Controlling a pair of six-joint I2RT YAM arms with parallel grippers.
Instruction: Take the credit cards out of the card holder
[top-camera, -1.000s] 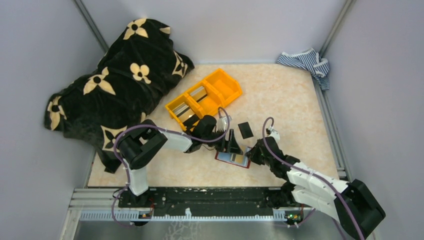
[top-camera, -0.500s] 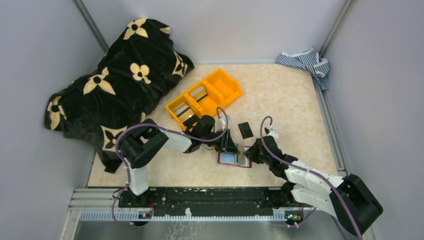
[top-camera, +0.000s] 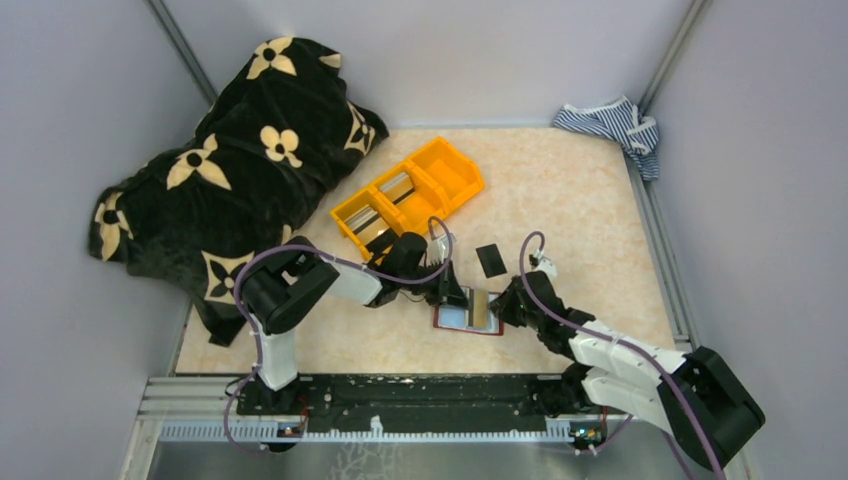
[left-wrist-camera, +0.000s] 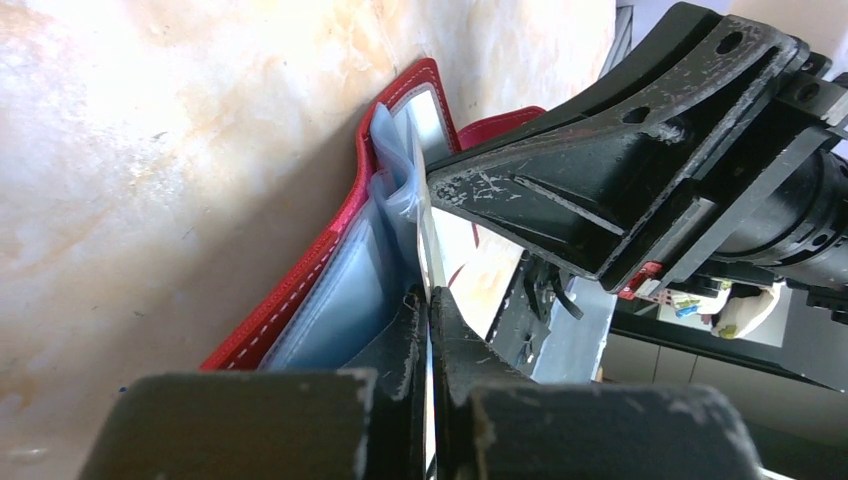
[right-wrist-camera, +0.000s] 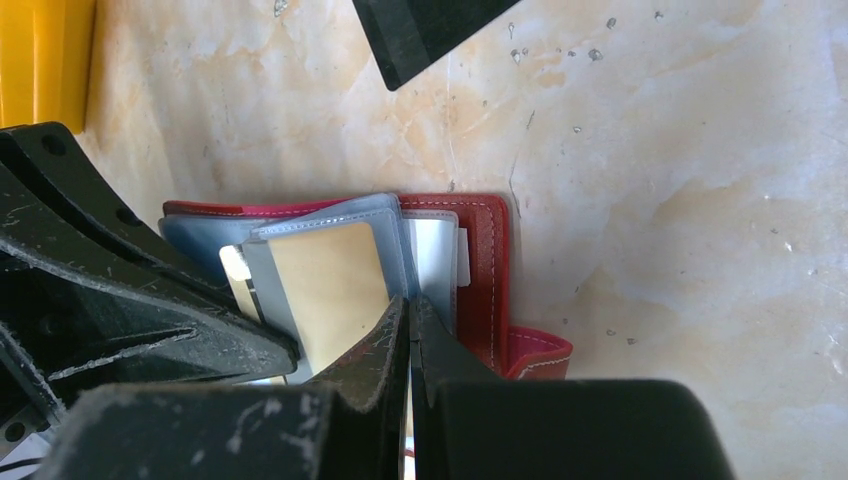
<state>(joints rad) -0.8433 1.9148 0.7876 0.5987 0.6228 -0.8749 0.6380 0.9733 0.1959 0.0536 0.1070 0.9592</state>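
Observation:
The card holder (top-camera: 455, 319) lies open on the table, dark red with light blue pockets (left-wrist-camera: 330, 300). My left gripper (top-camera: 462, 298) comes in from its left and is shut on the edge of a pale beige credit card (right-wrist-camera: 325, 290) that sticks out of a pocket. In the left wrist view this card (left-wrist-camera: 428, 240) shows edge-on between the closed jaws (left-wrist-camera: 430, 295). My right gripper (top-camera: 503, 305) is at the holder's right side. Its jaws (right-wrist-camera: 409, 303) are shut on a blue inner leaf of the holder (right-wrist-camera: 485, 270). A dark card (top-camera: 490, 259) lies loose behind the holder.
An orange three-compartment bin (top-camera: 470, 178) stands behind the left arm, with silver-grey cards in two compartments. A black flowered blanket (top-camera: 230, 170) covers the left side. A striped cloth (top-camera: 612, 125) sits in the back right corner. Walls enclose the table.
My left gripper has closed from open onto the pale card and shifted slightly left along the holder. The right gripper has stayed shut at the holder's right side.

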